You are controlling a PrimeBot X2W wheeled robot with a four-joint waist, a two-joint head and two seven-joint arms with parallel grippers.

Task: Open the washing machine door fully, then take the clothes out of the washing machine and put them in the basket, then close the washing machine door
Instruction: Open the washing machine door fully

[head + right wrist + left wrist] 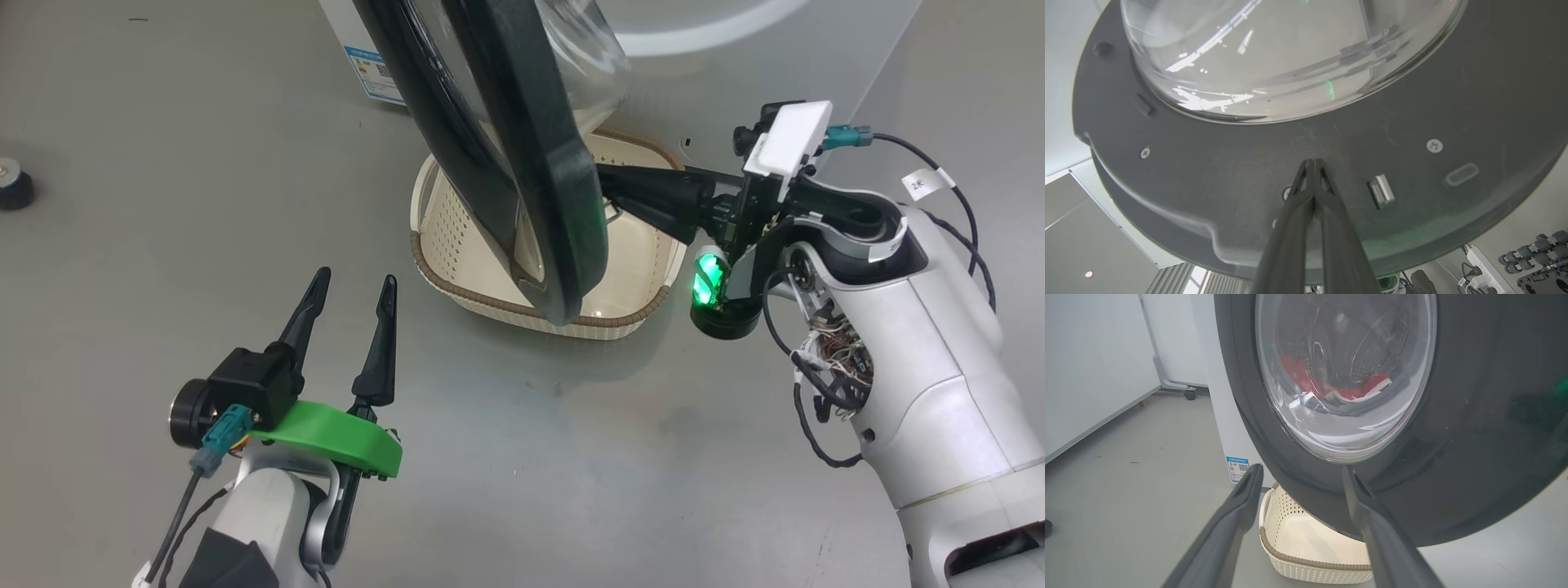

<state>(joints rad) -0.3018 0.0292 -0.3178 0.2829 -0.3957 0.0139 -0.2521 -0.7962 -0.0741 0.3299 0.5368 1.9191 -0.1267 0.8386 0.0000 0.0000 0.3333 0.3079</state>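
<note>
Upper centre, the large round black-ringed glass washing machine door (539,147) stands part open, edge toward the camera, overhanging the small cream perforated basket (604,328). The right gripper (1312,163), jaws together, touches the door's inner face. The left gripper (355,282), jaws apart, hovers empty at lower left.
</note>
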